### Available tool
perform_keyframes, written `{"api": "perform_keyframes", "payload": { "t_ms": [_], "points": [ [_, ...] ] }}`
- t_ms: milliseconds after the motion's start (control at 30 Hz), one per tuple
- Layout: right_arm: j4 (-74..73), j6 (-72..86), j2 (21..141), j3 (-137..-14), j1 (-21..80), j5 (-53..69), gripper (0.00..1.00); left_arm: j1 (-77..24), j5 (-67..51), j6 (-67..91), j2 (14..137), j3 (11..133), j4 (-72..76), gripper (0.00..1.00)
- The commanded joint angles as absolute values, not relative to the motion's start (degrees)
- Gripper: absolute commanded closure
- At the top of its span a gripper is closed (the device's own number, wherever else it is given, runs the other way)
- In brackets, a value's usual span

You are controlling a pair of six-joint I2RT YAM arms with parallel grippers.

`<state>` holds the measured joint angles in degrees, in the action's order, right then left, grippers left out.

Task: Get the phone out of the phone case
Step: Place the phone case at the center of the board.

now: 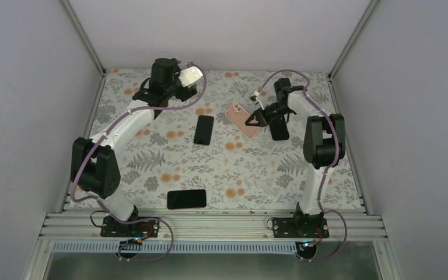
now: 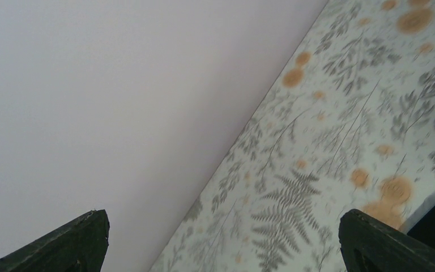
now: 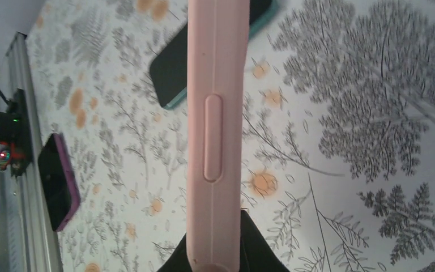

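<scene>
A pink phone case (image 1: 242, 119) with the phone in it is held in my right gripper (image 1: 256, 116), tilted, at the back right of the table. In the right wrist view the case (image 3: 214, 113) stands edge-on with its side button facing the camera. My right gripper (image 3: 215, 252) is shut on its lower end, and a dark finger (image 3: 260, 252) shows on each side of it. My left gripper (image 1: 181, 81) is at the far back left, apart from the case. Its fingertips (image 2: 368, 243) stand wide open and empty, facing the wall and the table's edge.
A black phone in a teal case (image 1: 203, 129) (image 3: 173, 73) lies mid-table. A black phone in a purple case (image 1: 186, 199) (image 3: 59, 181) lies near the front rail. A dark flat object (image 1: 279, 129) lies under the right arm. White walls enclose the table.
</scene>
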<state>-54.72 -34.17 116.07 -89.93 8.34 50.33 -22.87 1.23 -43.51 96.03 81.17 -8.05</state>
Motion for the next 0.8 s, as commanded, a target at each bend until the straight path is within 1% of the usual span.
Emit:
{"api": "perform_keyframes", "payload": {
  "t_ms": [0, 100, 133, 167, 200, 233, 267, 333, 367, 467, 600, 700, 767],
  "points": [
    [-54.32, -31.90, 120.07, -88.69, 9.06, 43.29, 0.90, -18.79, -1.12, -44.14, 91.57, 78.88, -9.69, 0.00],
    [-52.64, -30.40, 121.67, -87.97, 9.10, 40.77, 0.88, -15.92, -2.33, -43.51, 90.01, 77.56, -11.49, 0.00],
    [-52.32, -30.06, 122.35, -87.90, 9.12, 40.21, 0.85, -14.92, -3.04, -43.43, 89.40, 76.96, -11.95, 0.00],
    [-52.31, -29.79, 123.12, -88.16, 9.11, 39.28, 0.78, -13.95, -3.68, -43.47, 88.92, 76.43, -12.58, 0.00],
    [-52.58, -29.64, 124.01, -88.34, 9.10, 38.34, 0.65, -13.10, -4.15, -43.39, 88.45, 76.14, -13.44, 0.00],
    [-52.88, -29.46, 124.69, -88.67, 9.07, 37.28, 0.50, -12.11, -4.56, -43.23, 88.21, 75.97, -14.35, 0.00],
    [-52.55, -29.12, 124.98, -88.71, 9.07, 35.60, 0.39, -11.09, -5.53, -42.88, 87.84, 75.83, -15.54, 0.00],
    [-49.83, -28.29, 123.21, -87.52, 9.06, 30.51, 0.11, -8.93, -7.48, -42.30, 87.16, 75.23, -17.69, 0.00],
    [-48.05, -27.85, 121.43, -86.61, 9.10, 26.67, 0.02, -8.14, -8.11, -42.20, 86.63, 74.65, -18.23, 0.00],
    [-43.53, -28.13, 113.89, -83.62, 9.06, 17.20, 0.00, -6.04, -8.37, -42.60, 84.48, 71.73, -19.19, 0.00],
    [-43.38, -30.91, 104.92, -81.28, 9.67, 12.00, 0.00, -3.18, -9.17, -42.18, 82.53, 68.93, -19.64, 0.00],
    [-47.52, -37.02, 98.55, -79.12, 12.41, 15.49, 0.00, -1.06, -10.04, -41.37, 82.43, 68.93, -20.73, 0.00],
    [-49.10, -39.80, 93.97, -76.32, 16.36, 17.41, 0.00, 0.06, -10.28, -40.43, 82.71, 69.27, -21.20, 0.00]
  ]
}}
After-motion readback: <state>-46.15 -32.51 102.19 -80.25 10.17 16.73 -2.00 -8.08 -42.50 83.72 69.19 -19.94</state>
